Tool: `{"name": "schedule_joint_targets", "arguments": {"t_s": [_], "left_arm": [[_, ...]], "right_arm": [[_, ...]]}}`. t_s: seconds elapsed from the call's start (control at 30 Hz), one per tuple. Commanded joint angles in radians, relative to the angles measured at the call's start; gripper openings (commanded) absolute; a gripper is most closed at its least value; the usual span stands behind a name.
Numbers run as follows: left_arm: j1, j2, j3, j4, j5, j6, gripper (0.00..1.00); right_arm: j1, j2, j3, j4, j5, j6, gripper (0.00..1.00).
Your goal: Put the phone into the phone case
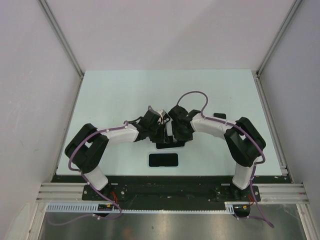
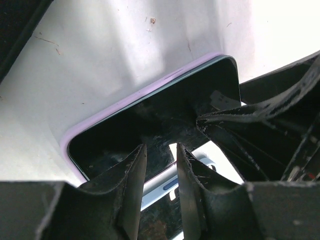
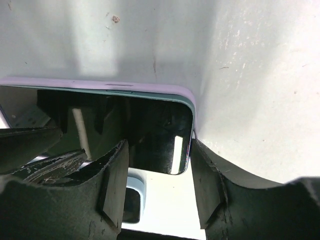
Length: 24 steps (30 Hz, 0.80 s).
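Across the middle of the pale table [image 1: 125, 90], the left arm [image 1: 117, 135] and the right arm [image 1: 215, 127] are bent in toward each other, so that both wrists are set over one spot. This is judged to be done so that the work can be steadied at one end and pressed at the other. Nearer the bases, a dark flat rectangle [image 1: 163, 160] is left lying alone, well apart from both grippers; what it is cannot be told.

Between the wrists, the lilac phone case [image 3: 75, 83] is laid flat on the table. The phone [image 2: 150, 120] is seen within its rim, screen up, with the rim wrapped around the far long edge and one corner. Whether the near edge is fully seated is hidden by the fingers, so the task is judged to be near its end but not confirmed as finished.

The left gripper [image 2: 160, 147] is held over the glass with its jaws only narrowly apart. Nothing is clamped between them, and the tips are judged to be placed for pressing down.

The right gripper [image 3: 159, 145] is held wider, its jaws set astride the phone's end. One finger is placed over the screen and the outer finger [image 3: 210, 175] just outside the case rim. Contact there cannot be told, and nothing is gripped.
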Motion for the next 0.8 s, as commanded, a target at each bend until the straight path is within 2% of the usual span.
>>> {"name": "schedule_joint_targets", "arguments": {"t_s": [0.0, 0.27, 0.33, 0.43, 0.5, 0.53, 0.57, 0.63, 0.67, 0.77], "left_arm": [[0.001, 0.052, -0.019, -0.072, -0.052, 0.038, 0.38], [0.000, 0.040, -0.025, -0.077, -0.063, 0.041, 0.38], [0.000, 0.034, -0.028, -0.078, -0.064, 0.038, 0.38], [-0.004, 0.024, -0.031, -0.081, -0.067, 0.035, 0.38], [-0.004, 0.024, -0.031, -0.083, -0.072, 0.037, 0.38], [-0.004, 0.023, -0.031, -0.083, -0.070, 0.037, 0.38], [-0.005, 0.021, -0.033, -0.083, -0.067, 0.035, 0.38], [-0.007, 0.015, -0.034, -0.086, -0.069, 0.034, 0.39], [-0.008, 0.014, -0.037, -0.086, -0.069, 0.034, 0.39], [-0.011, 0.012, -0.039, -0.086, -0.073, 0.029, 0.38]], "right_arm": [[0.041, 0.079, -0.067, -0.177, 0.320, -0.078, 0.53], [0.041, -0.140, -0.043, -0.144, 0.216, -0.093, 0.54], [0.018, -0.218, -0.049, -0.125, 0.200, -0.092, 0.55], [-0.056, -0.327, -0.110, -0.043, 0.085, -0.099, 0.56], [-0.106, -0.378, -0.192, 0.052, -0.066, -0.107, 0.57], [-0.173, -0.425, -0.220, 0.083, -0.132, -0.109, 0.57], [-0.210, -0.439, -0.249, 0.153, -0.279, -0.101, 0.57], [-0.326, -0.475, -0.354, 0.232, -0.424, -0.078, 0.58], [-0.366, -0.479, -0.396, 0.323, -0.561, -0.043, 0.58], [-0.455, -0.455, -0.521, 0.503, -0.758, 0.009, 0.58]]}}
